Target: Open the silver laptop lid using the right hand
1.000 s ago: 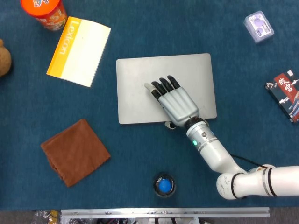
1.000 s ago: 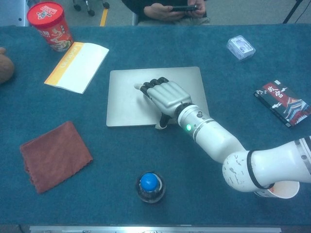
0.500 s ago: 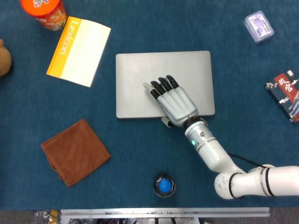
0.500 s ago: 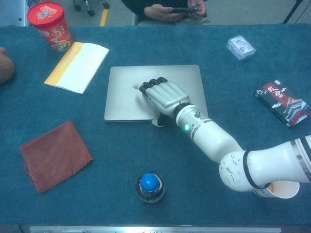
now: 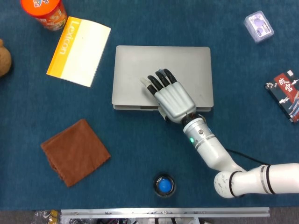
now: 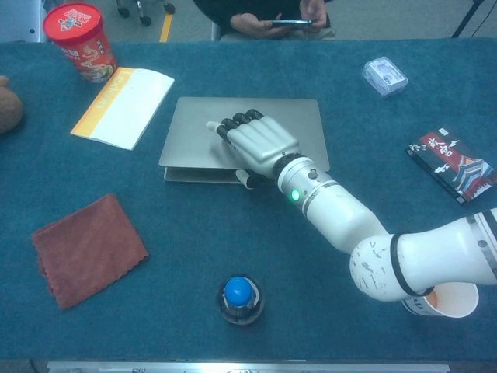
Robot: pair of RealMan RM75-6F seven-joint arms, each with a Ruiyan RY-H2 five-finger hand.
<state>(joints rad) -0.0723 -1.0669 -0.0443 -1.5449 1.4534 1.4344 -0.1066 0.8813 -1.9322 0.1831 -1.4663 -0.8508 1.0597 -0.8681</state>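
Nearest the robot, a dark bottle with a blue cap [image 6: 239, 297] stands upright on the blue table [image 6: 178, 326]; its contents cannot be made out. At the lower right edge of the chest view sits a white paper cup [image 6: 446, 301], partly hidden behind the right arm, with something orange showing inside. To the left a rust-brown cloth [image 5: 75, 151] lies flat, well apart from the bottle.

In the middle of the table is the silver laptop [image 5: 135, 70]. Its lid is raised a little at the near edge, so a thin gap shows between lid and base in the chest view. The right hand [image 5: 169, 95] grasps that near edge: the fingers [image 6: 233, 123] lie spread flat on top of the lid while the thumb tucks under the front lip. The left hand shows in neither view.

Beyond the laptop to the left lies a white and yellow booklet marked Lexicon [image 5: 78, 51], and past it a red lidded snack cup [image 6: 79, 40], closed. To the right lie a dark red patterned box [image 6: 452, 164] and, further back, a small clear plastic case [image 5: 258, 25] whose contents are too small to identify.
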